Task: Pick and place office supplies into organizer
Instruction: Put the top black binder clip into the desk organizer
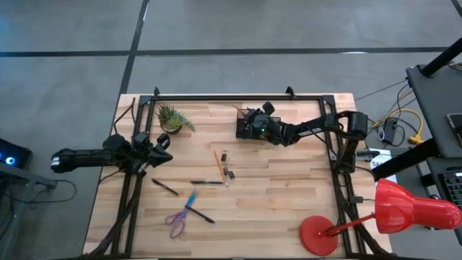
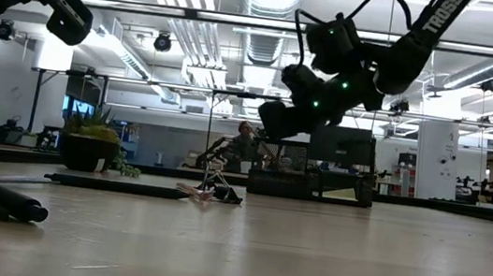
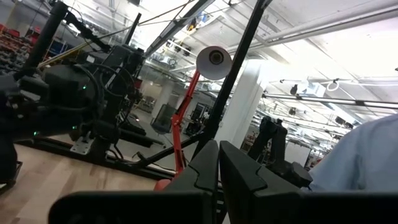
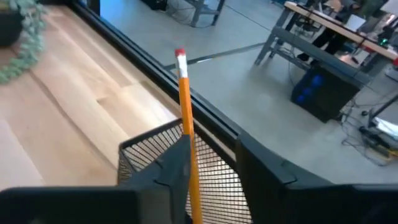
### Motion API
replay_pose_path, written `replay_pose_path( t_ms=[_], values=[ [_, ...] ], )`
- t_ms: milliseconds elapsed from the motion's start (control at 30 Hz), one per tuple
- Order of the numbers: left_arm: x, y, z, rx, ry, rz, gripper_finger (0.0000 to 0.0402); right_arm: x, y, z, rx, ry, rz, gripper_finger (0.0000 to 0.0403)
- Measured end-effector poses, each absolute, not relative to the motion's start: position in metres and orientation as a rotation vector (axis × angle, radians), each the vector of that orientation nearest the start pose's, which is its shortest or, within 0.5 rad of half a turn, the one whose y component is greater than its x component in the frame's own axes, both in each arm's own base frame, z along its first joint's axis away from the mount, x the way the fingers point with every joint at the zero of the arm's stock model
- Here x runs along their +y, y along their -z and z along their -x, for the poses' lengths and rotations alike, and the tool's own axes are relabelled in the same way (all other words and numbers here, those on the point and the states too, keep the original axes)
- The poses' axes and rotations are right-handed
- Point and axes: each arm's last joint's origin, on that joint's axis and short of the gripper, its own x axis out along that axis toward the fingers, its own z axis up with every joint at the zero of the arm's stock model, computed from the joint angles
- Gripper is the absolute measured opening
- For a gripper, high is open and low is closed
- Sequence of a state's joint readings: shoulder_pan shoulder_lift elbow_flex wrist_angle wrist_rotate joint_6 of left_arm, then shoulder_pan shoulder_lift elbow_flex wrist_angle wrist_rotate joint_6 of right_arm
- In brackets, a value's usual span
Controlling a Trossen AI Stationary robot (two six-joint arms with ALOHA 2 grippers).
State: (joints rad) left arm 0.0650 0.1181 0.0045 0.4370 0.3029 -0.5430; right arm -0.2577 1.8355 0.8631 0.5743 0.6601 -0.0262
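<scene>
My right gripper (image 4: 214,146) hangs open over the black mesh organizer (image 1: 249,130) at the table's far middle. An orange pencil (image 4: 185,99) stands upright between its fingers, red eraser end up, lower end down inside the organizer (image 4: 146,155). Near the table's left edge my left gripper (image 1: 162,148) waits, shut and holding nothing. On the wood lie another orange pencil (image 1: 216,162), small dark clips (image 1: 228,172), black pens (image 1: 164,188) and purple scissors (image 1: 177,220). My right gripper has the pencil's shaft (image 4: 188,146) right beside the inner side of one finger (image 4: 171,171). The other finger (image 4: 261,168) stands well apart from it. Whether the near finger touches the pencil I cannot tell. The pencil stands upright in the organizer.
A small green potted plant (image 1: 172,118) stands at the far left. A red desk lamp (image 1: 390,209) stands at the near right corner. A black frame rail (image 1: 238,96) runs along the far edge. Bare wood lies between the organizer and the loose items.
</scene>
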Motion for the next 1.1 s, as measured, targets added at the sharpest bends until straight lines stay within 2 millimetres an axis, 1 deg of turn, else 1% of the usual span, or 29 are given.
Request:
replay_pose_path(
  t_ms=[100,167,233,300,367,400,433,500,567,633,700,800,867,1000,1067,1100],
  values=[
    [-0.002,-0.197,-0.099,-0.247,0.316,0.477,0.0,-0.102,-0.163,-0.344,0.375,0.89,0.077,0.0149],
    [-0.002,-0.197,-0.099,-0.246,0.315,0.477,0.0,-0.092,-0.176,-0.345,0.332,0.866,0.071,0.0161],
    [-0.002,-0.197,-0.099,-0.246,0.316,0.477,0.0,-0.077,-0.194,-0.344,0.268,0.816,0.039,0.0169],
    [-0.002,-0.197,-0.099,-0.247,0.316,0.477,0.0,-0.059,-0.209,-0.344,0.229,0.71,-0.021,0.0174],
    [-0.002,-0.197,-0.099,-0.247,0.316,0.476,0.0,-0.043,-0.212,-0.347,0.304,0.553,-0.119,0.0175],
    [-0.002,-0.197,-0.099,-0.246,0.316,0.477,0.0,-0.036,-0.209,-0.348,0.382,0.488,-0.182,0.0175],
    [-0.002,-0.197,-0.099,-0.246,0.315,0.477,0.0,-0.03,-0.201,-0.349,0.478,0.459,-0.242,0.0175],
    [-0.002,-0.197,-0.099,-0.246,0.316,0.477,0.0,-0.018,-0.189,-0.356,0.61,0.465,-0.312,0.0175],
    [-0.002,-0.197,-0.099,-0.247,0.316,0.476,0.0,-0.009,-0.185,-0.365,0.674,0.488,-0.368,0.0175],
    [-0.002,-0.197,-0.099,-0.246,0.316,0.477,0.0,-0.005,-0.19,-0.381,0.686,0.507,-0.505,0.0175],
    [-0.002,-0.197,-0.099,-0.245,0.315,0.477,0.0,-0.007,-0.185,-0.391,0.772,0.557,-0.679,0.0176],
    [-0.002,-0.197,-0.099,-0.244,0.315,0.477,0.0,-0.016,-0.172,-0.404,0.874,0.656,-0.907,0.0175],
    [-0.002,-0.197,-0.099,-0.242,0.315,0.478,0.0,-0.022,-0.165,-0.412,0.925,0.65,-1.012,0.0174],
    [-0.002,-0.196,-0.099,-0.24,0.314,0.478,0.0,-0.026,-0.144,-0.426,0.978,0.624,-1.141,0.0165],
    [-0.002,-0.196,-0.099,-0.241,0.314,0.478,0.0,-0.027,-0.143,-0.431,0.972,0.628,-1.16,0.0158],
    [-0.002,-0.196,-0.099,-0.24,0.314,0.478,0.0,-0.028,-0.147,-0.434,0.952,0.619,-1.168,0.0155]
  ],
)
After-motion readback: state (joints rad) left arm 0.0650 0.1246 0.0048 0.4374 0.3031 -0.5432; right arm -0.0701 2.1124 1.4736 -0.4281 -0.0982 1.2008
